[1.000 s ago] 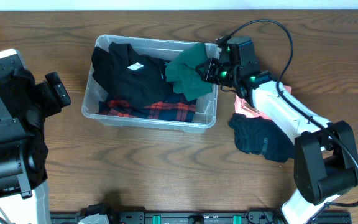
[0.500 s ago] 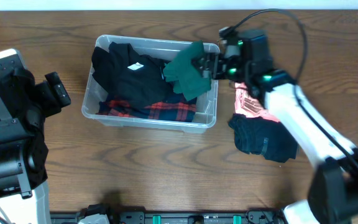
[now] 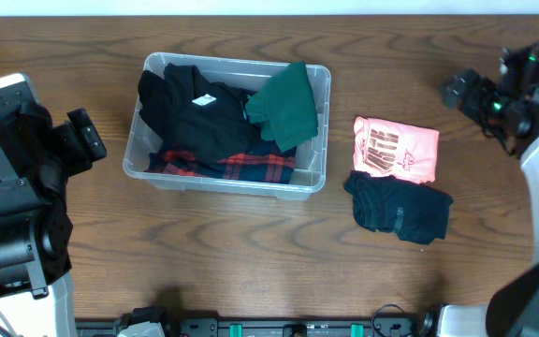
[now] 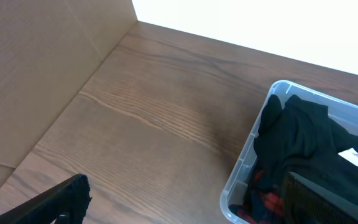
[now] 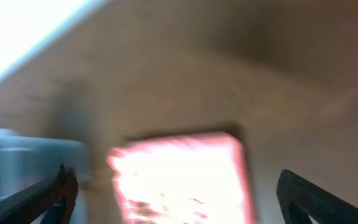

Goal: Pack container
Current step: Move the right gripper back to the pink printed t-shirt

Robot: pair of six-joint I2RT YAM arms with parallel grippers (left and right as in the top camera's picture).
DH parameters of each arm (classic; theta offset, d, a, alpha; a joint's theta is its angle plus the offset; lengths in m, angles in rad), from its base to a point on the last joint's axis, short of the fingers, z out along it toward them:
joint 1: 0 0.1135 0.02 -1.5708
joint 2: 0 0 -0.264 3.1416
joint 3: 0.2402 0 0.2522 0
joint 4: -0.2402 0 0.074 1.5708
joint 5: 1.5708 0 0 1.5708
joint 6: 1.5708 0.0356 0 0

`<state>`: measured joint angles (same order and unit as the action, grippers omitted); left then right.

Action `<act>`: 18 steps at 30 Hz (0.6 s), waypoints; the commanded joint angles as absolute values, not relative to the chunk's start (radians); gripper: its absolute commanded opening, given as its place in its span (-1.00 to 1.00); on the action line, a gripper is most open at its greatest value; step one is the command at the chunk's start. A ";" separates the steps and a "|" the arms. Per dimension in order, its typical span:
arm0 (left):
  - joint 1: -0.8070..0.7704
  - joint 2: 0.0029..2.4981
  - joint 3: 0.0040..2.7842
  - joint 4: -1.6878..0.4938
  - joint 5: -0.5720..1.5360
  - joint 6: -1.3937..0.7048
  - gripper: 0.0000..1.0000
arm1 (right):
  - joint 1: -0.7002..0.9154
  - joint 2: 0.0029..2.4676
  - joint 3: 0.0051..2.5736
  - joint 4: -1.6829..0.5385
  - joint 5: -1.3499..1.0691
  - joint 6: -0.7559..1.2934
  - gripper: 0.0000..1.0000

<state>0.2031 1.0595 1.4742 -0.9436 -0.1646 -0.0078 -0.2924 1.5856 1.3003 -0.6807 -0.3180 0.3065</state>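
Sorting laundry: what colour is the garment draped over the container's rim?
Dark green; the garment shows best in the overhead view.

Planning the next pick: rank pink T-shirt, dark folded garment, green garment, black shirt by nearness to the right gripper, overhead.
From the right gripper:
1. Pink T-shirt, on table
2. Dark folded garment, next to it
3. Green garment, right end of container
4. Black shirt, container's left

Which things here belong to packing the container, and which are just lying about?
Job: container; green garment, black garment and plaid garment inside it; pink shirt and dark garment beside it, likely awaiting packing.
Lying about: brown board at the table's edge.
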 commanded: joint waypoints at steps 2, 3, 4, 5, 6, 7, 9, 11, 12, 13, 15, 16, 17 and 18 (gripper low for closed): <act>0.209 1.060 1.472 -0.946 -0.177 -0.020 0.96 | -0.355 1.715 1.293 -0.778 -0.381 0.139 0.98; 0.209 1.060 1.472 -0.946 -0.177 -0.020 0.96 | -0.358 1.746 1.293 -0.797 -0.424 0.096 0.99; 0.209 1.060 1.472 -0.946 -0.177 -0.020 0.96 | -0.357 1.770 1.293 -0.806 -0.447 0.064 0.99; 0.209 1.060 1.472 -0.946 -0.177 -0.020 0.96 | -0.355 1.795 1.293 -0.815 -0.451 0.048 0.98; 0.209 1.060 1.472 -0.946 -0.177 -0.020 0.96 | -0.353 1.823 1.293 -0.825 -0.449 0.043 0.97; 0.209 1.060 1.472 -0.946 -0.177 -0.020 0.96 | -0.353 1.849 1.293 -0.832 -0.449 0.043 0.94; 0.209 1.060 1.472 -0.946 -0.177 -0.020 0.96 | -0.353 1.893 1.293 -0.831 -0.449 0.043 0.88; 0.209 1.060 1.472 -0.946 -0.177 -0.020 0.96 | -0.353 1.937 1.293 -0.809 -0.450 0.043 0.84; 0.209 1.060 1.472 -0.946 -0.177 -0.020 0.96 | -0.353 1.952 1.293 -0.802 -0.452 0.043 0.83; 0.209 1.060 1.472 -0.946 -0.177 -0.020 0.96 | -0.352 1.973 1.293 -0.799 -0.453 0.043 0.80; 0.209 1.060 1.472 -0.946 -0.177 -0.020 0.96 | -0.347 1.996 1.292 -0.799 -0.453 0.043 0.76; 0.209 1.060 1.472 -0.946 -0.177 -0.020 0.96 | -0.345 2.006 1.291 -0.799 -0.453 0.043 0.74; 0.209 1.060 1.472 -0.946 -0.177 -0.020 0.96 | -0.339 2.019 1.290 -0.796 -0.461 0.043 0.73; 0.209 1.060 1.472 -0.946 -0.177 -0.020 0.96 | -0.333 2.028 1.285 -0.788 -0.473 0.043 0.67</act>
